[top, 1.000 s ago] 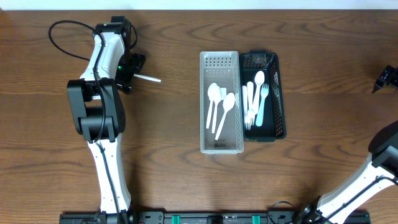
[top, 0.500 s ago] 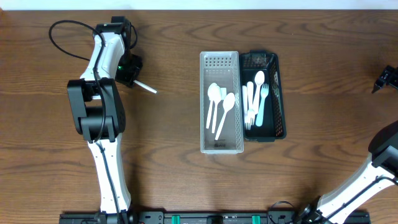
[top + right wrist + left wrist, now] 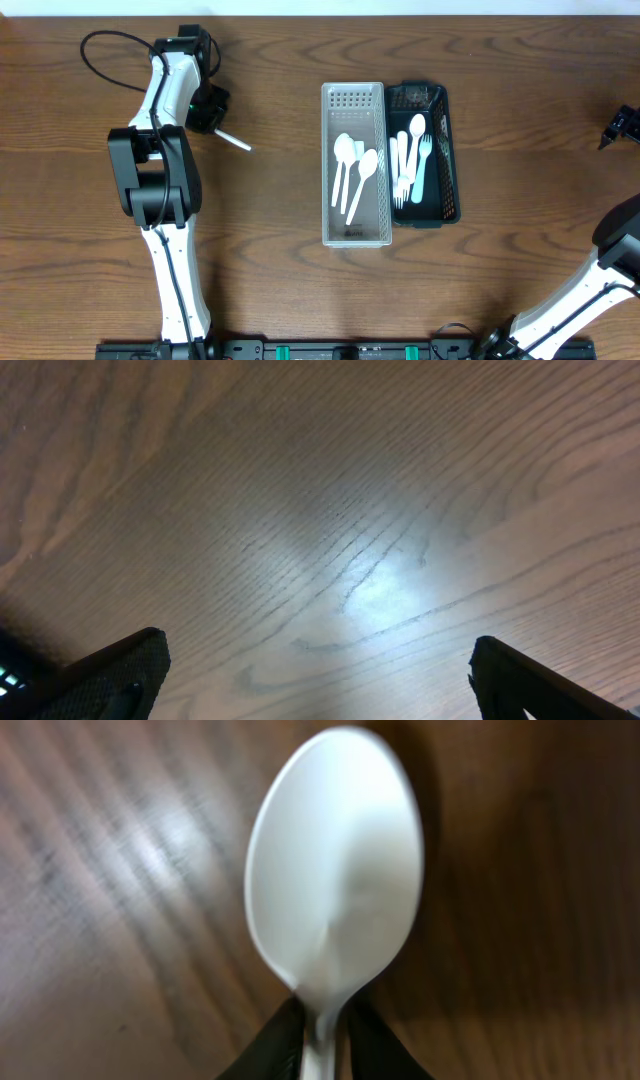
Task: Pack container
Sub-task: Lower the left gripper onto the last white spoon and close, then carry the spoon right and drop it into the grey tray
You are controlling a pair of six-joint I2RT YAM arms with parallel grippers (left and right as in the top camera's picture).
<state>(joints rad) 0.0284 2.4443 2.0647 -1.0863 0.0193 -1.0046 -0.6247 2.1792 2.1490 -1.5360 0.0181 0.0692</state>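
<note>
White plastic spoon (image 3: 335,870) is pinched at its neck between the two black fingers of the left gripper (image 3: 322,1025), which are nearly closed on it. Its bowl juts past the fingertips over the brown wooden table (image 3: 270,250). It is at the table's left side, well apart from the grey plastic tray (image 3: 353,98) and black mesh basket (image 3: 452,190) of white cutlery (image 3: 352,175) mid-table. The right gripper (image 3: 320,660) gapes wide and empty at far right.

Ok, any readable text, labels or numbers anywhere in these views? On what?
No text can be read in any view.
On the grey tray, a small mark at the near end: too small to read.
On the black basket, the spoon and the table: no markings visible.
</note>
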